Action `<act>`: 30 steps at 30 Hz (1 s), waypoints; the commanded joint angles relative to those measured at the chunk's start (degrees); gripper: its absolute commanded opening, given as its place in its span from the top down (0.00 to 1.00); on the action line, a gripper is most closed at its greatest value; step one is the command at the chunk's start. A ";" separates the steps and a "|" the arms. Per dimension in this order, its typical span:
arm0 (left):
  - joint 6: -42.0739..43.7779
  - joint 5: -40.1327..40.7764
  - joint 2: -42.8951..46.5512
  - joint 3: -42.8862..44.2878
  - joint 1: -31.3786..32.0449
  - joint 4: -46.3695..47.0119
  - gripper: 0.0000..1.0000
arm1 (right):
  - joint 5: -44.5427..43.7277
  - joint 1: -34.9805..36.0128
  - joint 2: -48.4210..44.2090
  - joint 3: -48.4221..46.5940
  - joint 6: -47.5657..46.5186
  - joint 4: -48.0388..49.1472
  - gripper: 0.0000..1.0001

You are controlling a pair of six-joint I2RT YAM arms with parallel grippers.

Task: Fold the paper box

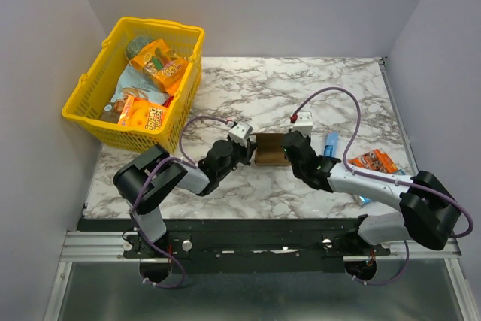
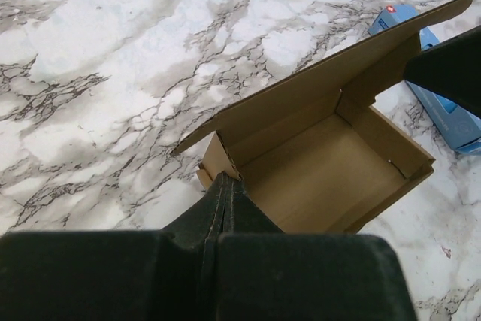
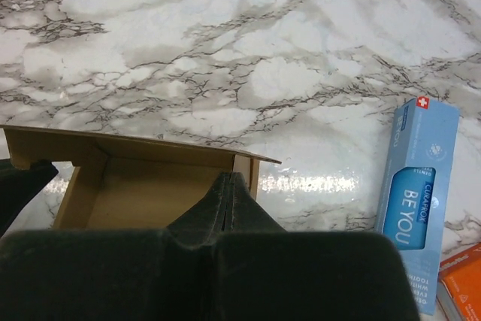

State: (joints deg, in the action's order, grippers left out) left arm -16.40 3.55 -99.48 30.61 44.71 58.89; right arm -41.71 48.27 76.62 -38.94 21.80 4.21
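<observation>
The paper box [image 1: 267,148] is plain brown cardboard, standing as an open shallow tray with its lid flap raised, mid-table between both arms. In the left wrist view the paper box [image 2: 323,163] lies just past my left gripper [image 2: 225,180], which is shut with its tip against the box's left side wall. In the right wrist view the paper box [image 3: 150,186] has my right gripper [image 3: 231,178] shut at its right side wall. No cardboard shows between either pair of fingers. From above, the left gripper [image 1: 248,152] and right gripper [image 1: 288,148] flank the box.
A yellow basket [image 1: 161,26] of snack packets stands at the back left. A slim blue packet [image 1: 331,143] [image 3: 417,201] lies just right of the box. An orange printed packet [image 1: 373,162] lies further right, near the table's edge.
</observation>
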 commanded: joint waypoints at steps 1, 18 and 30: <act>-1.70 -1.88 -0.54 -0.81 2.40 0.44 1.00 | 2.69 2.27 0.46 1.23 6.14 0.10 0.99; -2.67 -2.75 4.55 -6.87 3.81 -1.15 1.00 | -1.26 6.40 2.48 3.34 18.54 -12.91 0.99; -0.92 -8.04 36.27 -13.03 3.72 -24.77 0.50 | -3.29 6.57 3.54 2.55 20.74 -15.90 0.99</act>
State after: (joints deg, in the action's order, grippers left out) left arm -19.11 -3.01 -73.01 17.52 48.40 47.35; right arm -41.98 54.41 80.47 -36.77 40.56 -10.07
